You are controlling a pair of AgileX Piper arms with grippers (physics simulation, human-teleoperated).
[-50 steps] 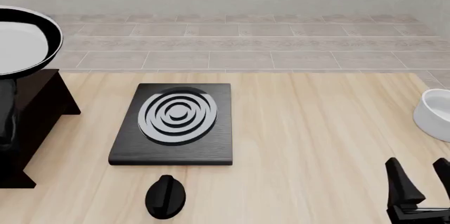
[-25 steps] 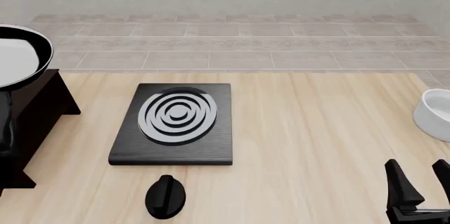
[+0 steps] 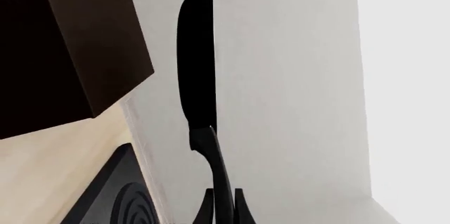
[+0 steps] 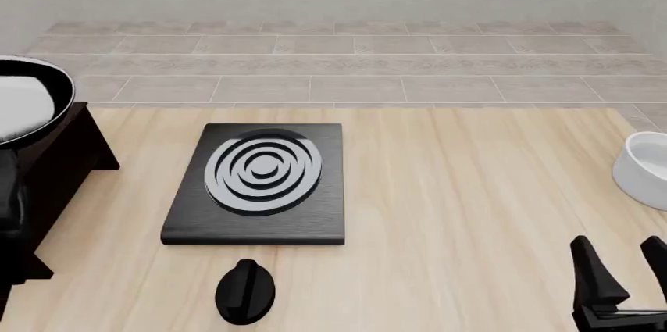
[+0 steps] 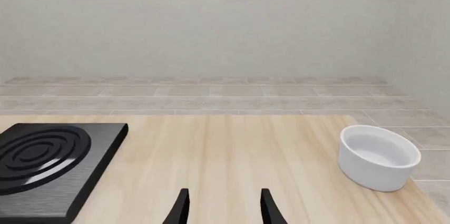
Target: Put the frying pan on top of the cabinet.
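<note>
The frying pan (image 4: pixel 30 104) shows at the far left of the front view, glossy black with a pale reflective inside, over the flat top of the dark cabinet (image 4: pixel 55 162). In the left wrist view the frying pan (image 3: pixel 195 60) is seen edge-on, and a gap separates it from the corner of the cabinet (image 3: pixel 67 50). My left gripper (image 3: pixel 222 209) is shut on the pan's thin handle (image 3: pixel 213 155). My right gripper (image 4: pixel 625 271) stands open and holds nothing near the table's front right edge, also seen as the right gripper (image 5: pixel 225 208) in its own wrist view.
A flat black slab with silver rings (image 4: pixel 261 182) lies left of centre, also visible as the slab (image 5: pixel 49 155). A black round knob (image 4: pixel 245 291) sits in front of it. A white bowl (image 4: pixel 648 169) stands at the right edge, ahead of the right gripper as the bowl (image 5: pixel 378 156).
The frying pan has moved left and down over the cabinet, with less of it showing in the front view. The right arm has not moved.
</note>
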